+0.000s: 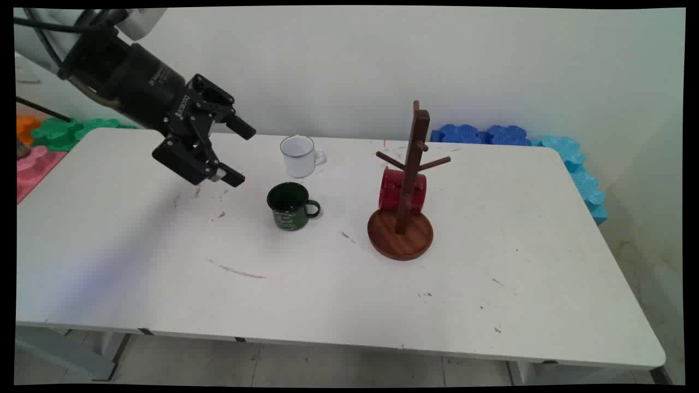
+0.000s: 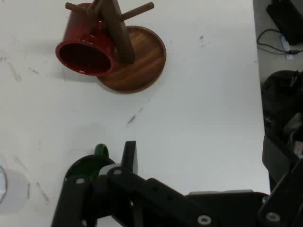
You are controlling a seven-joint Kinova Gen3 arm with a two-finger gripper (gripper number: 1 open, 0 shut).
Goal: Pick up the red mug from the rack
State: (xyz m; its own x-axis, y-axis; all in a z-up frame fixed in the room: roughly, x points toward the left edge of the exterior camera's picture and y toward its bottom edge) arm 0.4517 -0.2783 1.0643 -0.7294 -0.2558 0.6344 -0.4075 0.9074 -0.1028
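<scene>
My gripper hangs open over the left half of the white table, holding nothing. Nearest to it is a dark green mug, upright just to its right and below, handle pointing right. In the hand view the green mug is half hidden behind the left finger. A white mug stands upright behind the green one. Further right stands a wooden mug tree with a round base. A red mug sits tilted against its post, low over the base, its mouth facing the hand camera.
Blue foam mats line the wall behind the table's right corner, and green and pink ones lie at the left. Black gear and cables lie beyond the table edge in the hand view.
</scene>
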